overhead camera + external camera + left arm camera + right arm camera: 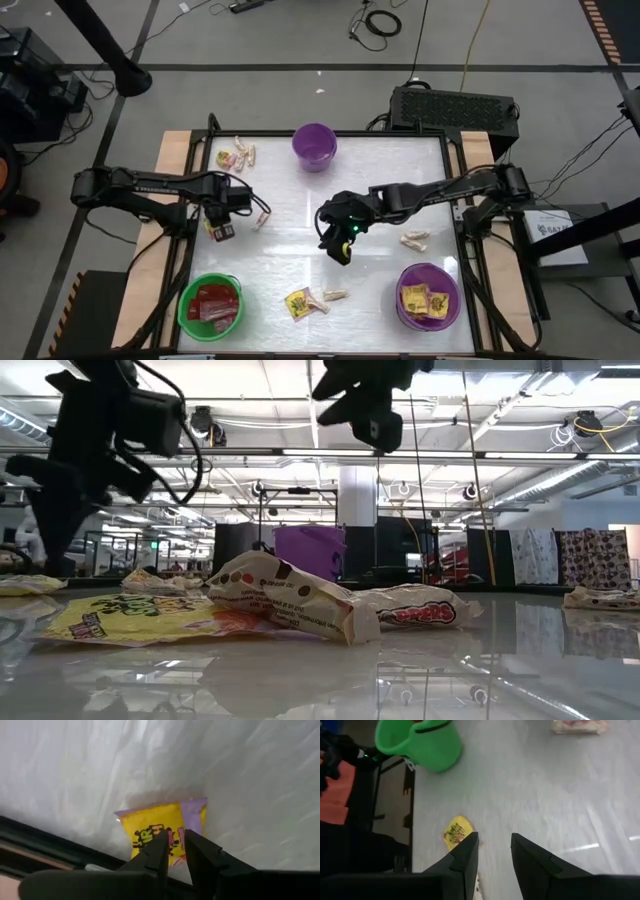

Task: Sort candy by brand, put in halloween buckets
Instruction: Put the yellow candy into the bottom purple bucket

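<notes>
The left end effector point(176, 851) is empty, part open above a yellow packet point(155, 830) (table edge beside); right end effector point(495, 851) spread, empty.

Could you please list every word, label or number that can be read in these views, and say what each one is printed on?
No text reads with certainty.
Red-lettered wrapper, low view: bold red word, too blurred to read.
Tan wrapper: small print, too small.
Yellow packet lying flat: dark print, illegible.
Yellow packet below the left end effector: dark letters, partly hidden by the fingers.
White label at the table's right: print too small.
</notes>
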Tool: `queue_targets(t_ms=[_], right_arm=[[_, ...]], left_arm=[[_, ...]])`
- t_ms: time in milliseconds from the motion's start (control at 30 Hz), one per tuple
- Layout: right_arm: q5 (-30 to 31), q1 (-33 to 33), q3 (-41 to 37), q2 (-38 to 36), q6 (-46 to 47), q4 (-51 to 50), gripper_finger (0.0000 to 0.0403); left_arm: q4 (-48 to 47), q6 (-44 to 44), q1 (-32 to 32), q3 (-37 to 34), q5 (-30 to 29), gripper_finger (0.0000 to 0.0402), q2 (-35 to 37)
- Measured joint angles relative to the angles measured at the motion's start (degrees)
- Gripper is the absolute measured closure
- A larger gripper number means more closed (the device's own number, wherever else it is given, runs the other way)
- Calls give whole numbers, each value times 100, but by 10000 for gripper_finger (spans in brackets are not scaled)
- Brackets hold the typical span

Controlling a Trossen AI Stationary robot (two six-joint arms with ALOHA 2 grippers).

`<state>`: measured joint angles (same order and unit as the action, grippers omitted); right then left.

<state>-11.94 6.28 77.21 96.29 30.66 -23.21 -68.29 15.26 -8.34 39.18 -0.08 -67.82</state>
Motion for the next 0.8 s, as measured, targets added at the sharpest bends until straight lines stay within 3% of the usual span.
queue_targets(t_ms=[233,567,800], right_arm=[[-22,4,0,-9,-3,-74,293],[-340,-96,2,-13,-128,-396,293],[-507,-190,7,-15,-197,-563,293]], left_arm=[[271,598,0,-124,-58,331,-349],[488,669,92,-149,-120,331,-1055],[603,695,173,-149,-106,280,-1157]])
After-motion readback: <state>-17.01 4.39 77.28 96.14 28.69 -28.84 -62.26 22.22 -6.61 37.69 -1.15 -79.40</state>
